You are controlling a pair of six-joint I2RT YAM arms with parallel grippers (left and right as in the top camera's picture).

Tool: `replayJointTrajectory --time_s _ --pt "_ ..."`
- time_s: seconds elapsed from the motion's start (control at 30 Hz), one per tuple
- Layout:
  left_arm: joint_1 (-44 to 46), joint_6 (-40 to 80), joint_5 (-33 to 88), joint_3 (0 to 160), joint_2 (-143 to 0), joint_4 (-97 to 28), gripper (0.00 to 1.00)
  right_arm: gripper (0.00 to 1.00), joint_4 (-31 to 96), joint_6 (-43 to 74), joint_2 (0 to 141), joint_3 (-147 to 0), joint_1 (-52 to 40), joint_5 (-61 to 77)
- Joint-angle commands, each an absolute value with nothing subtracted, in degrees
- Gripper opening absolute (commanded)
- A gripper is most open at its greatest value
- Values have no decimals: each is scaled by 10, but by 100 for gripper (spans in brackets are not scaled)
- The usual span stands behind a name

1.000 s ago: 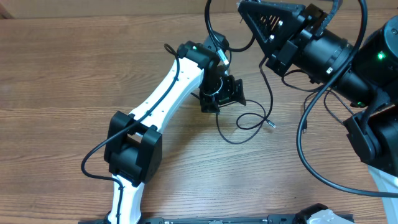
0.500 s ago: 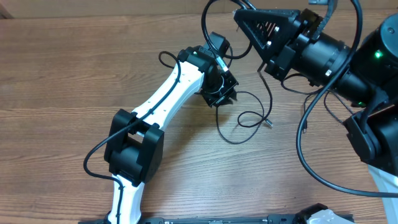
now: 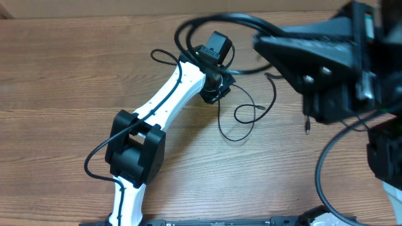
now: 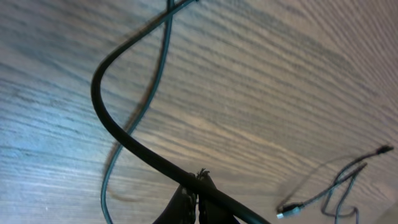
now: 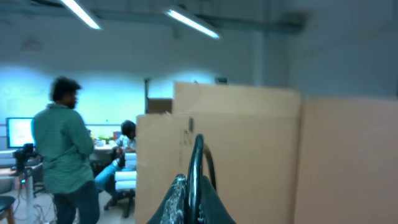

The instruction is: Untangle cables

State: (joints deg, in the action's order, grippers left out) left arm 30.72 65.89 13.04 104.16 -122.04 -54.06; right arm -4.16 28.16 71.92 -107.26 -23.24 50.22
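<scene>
Black cables (image 3: 244, 119) lie in loose loops on the wooden table, right of my left gripper (image 3: 213, 93). In the left wrist view the left gripper (image 4: 198, 186) is shut on one black cable (image 4: 118, 130), which curves up and away from the fingers. A thinner cable (image 4: 151, 93) crosses it, and small plug ends (image 4: 287, 211) lie at the right. My right gripper (image 3: 260, 43) is raised high, close to the overhead camera. In the right wrist view the right gripper (image 5: 189, 183) points at the room and is shut on a black cable (image 5: 197, 155) that arches over its tips.
A lifted cable span (image 3: 213, 19) arcs between the two arms above the table. A loose plug (image 3: 308, 129) hangs or lies under the right arm. A cardboard wall (image 5: 249, 155) stands behind the table, with people beyond it.
The left gripper has shut on a cable and shifted slightly down and left. The right arm has risen toward the overhead camera with its cable, pulling the loops tighter.
</scene>
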Motion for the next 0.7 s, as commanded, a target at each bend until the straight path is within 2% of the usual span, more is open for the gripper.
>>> replayJointTrajectory --time_s 0.0,0.13,0.3,0.67 --pt "307 655 96 1036 -1225 -530 4 4 -82 384 714 -1080 -231 511" --pt "306 624 58 1036 -1225 -489 4 4 -75 480 715 -1080 -231 516" --pt "279 546 -25 1036 -1225 -466 4 4 -44 479 715 -1080 -229 542" --pt "95 526 -48 1036 -1225 -592 4 4 6 480 687 -1080 -121 558"
